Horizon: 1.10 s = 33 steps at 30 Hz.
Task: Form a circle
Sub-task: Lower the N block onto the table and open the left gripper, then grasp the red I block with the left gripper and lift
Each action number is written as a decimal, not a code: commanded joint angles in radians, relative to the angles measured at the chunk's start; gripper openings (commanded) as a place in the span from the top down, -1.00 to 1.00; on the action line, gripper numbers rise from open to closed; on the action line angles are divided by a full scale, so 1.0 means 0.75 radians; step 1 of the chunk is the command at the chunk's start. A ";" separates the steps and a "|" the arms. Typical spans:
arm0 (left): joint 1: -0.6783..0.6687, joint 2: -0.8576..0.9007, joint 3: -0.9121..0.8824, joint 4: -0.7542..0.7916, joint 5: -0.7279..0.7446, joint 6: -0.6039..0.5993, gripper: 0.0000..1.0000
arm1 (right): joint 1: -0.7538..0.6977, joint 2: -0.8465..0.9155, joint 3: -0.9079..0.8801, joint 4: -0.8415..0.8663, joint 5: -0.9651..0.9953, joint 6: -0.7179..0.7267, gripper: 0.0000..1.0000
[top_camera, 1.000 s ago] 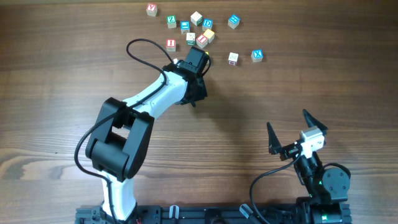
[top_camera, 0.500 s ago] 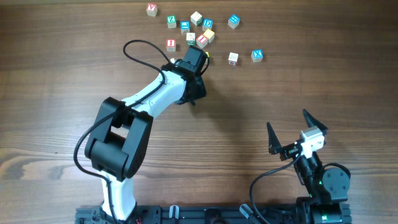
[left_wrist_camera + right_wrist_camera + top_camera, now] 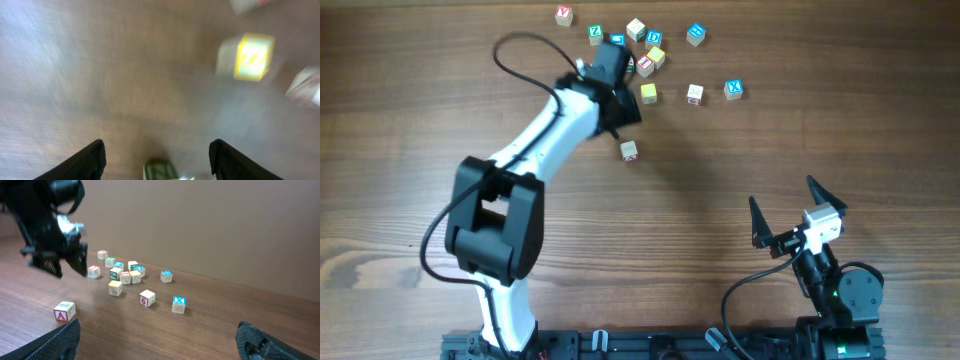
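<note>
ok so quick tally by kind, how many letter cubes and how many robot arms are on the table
letter cubes: 14
robot arms: 2
total: 16

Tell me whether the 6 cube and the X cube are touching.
Apart. The right wrist view shows a plain gap between the 6 cube and the X cube.

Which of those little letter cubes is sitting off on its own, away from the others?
The cube with the red letter A. It lies alone on the bare wood, closer to the robot's side, while the other cubes are gathered towards the far edge of the table.
</note>
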 commanded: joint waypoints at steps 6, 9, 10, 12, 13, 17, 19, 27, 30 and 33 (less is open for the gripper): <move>0.166 -0.003 0.486 -0.129 -0.027 0.161 0.92 | -0.008 -0.011 -0.002 0.002 -0.009 -0.004 -0.99; 0.187 -0.003 0.528 -0.086 -0.028 0.245 0.92 | -0.008 -0.011 -0.002 0.002 -0.009 -0.004 -0.99; 0.187 0.004 0.528 -0.070 -0.028 0.279 0.92 | -0.008 -0.011 -0.002 0.002 -0.009 -0.004 -0.99; 0.187 0.025 0.527 -0.042 -0.028 0.315 0.92 | -0.008 -0.011 -0.002 0.002 -0.009 -0.004 -1.00; 0.187 0.047 0.526 -0.030 -0.028 0.315 0.92 | -0.008 -0.011 -0.002 0.002 -0.009 -0.004 -1.00; 0.187 0.130 0.526 0.020 -0.028 0.326 0.92 | -0.008 -0.011 -0.002 0.002 -0.009 -0.004 -0.99; 0.187 0.180 0.525 0.047 -0.028 0.389 0.92 | -0.008 -0.011 -0.002 0.002 -0.009 -0.004 -0.99; 0.187 0.338 0.525 0.080 -0.028 0.456 0.92 | -0.008 -0.011 -0.002 0.002 -0.009 -0.004 -0.99; 0.187 0.393 0.525 0.114 -0.028 0.456 0.91 | -0.008 -0.011 -0.002 0.002 -0.009 -0.004 -1.00; 0.187 0.423 0.525 0.156 -0.028 0.456 0.89 | -0.008 -0.011 -0.002 0.002 -0.009 -0.004 -0.99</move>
